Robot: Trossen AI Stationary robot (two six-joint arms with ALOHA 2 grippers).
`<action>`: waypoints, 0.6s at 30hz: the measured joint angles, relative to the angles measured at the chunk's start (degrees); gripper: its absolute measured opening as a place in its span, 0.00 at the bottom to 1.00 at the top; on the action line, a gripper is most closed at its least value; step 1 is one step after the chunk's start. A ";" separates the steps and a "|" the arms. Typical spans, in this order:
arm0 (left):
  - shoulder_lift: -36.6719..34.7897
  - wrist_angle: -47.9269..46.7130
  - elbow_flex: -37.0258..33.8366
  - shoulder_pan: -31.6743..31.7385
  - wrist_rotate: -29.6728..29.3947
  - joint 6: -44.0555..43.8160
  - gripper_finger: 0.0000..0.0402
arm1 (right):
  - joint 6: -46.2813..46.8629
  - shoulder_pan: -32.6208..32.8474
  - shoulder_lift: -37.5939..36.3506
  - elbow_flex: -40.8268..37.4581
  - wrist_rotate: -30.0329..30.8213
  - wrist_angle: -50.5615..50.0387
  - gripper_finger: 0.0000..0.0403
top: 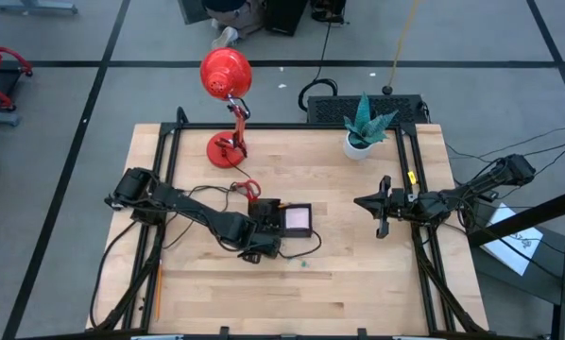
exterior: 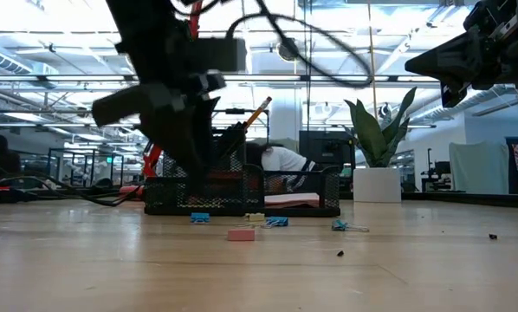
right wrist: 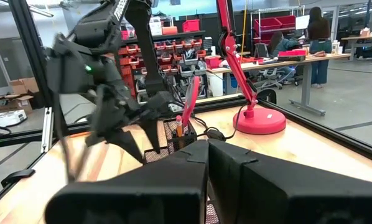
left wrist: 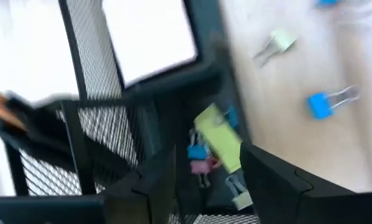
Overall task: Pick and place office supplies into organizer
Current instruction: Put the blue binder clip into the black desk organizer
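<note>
The black mesh organizer (top: 281,219) stands mid-table, with the pale sticky-note pad (top: 297,219) lying in one compartment and the orange pencil (exterior: 258,112) standing upright in another. The red scissors handles (top: 249,187) show at its far side. My left gripper (left wrist: 204,180) hangs open just above a small near compartment. Below it in that compartment lie the yellow-green piece (left wrist: 220,140), a blue clip (left wrist: 197,151) and a pink one. More blue clips (exterior: 276,222) lie on the table in front. My right gripper (top: 375,204) waits, shut, toward the right edge.
The red desk lamp (top: 228,80) stands beyond the organizer and the white plant pot (top: 360,144) at the far right. A blue clip (left wrist: 320,104) and a pale green clip (left wrist: 279,42) lie on bare wood beside the organizer, and a pink block (exterior: 241,234) nearer the front.
</note>
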 joint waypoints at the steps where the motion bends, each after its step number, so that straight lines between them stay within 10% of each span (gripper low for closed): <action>1: 0.00 -0.10 0.72 -0.56 0.10 0.60 0.46 | -0.02 0.00 0.00 0.00 0.00 0.00 0.00; 11: -0.09 -0.17 3.46 -6.99 15.63 19.30 0.39 | 0.15 0.00 0.00 0.00 0.00 0.00 0.00; 18: 0.64 5.46 3.47 -5.76 15.96 20.79 0.34 | 0.32 -0.01 0.00 0.00 0.00 0.00 0.00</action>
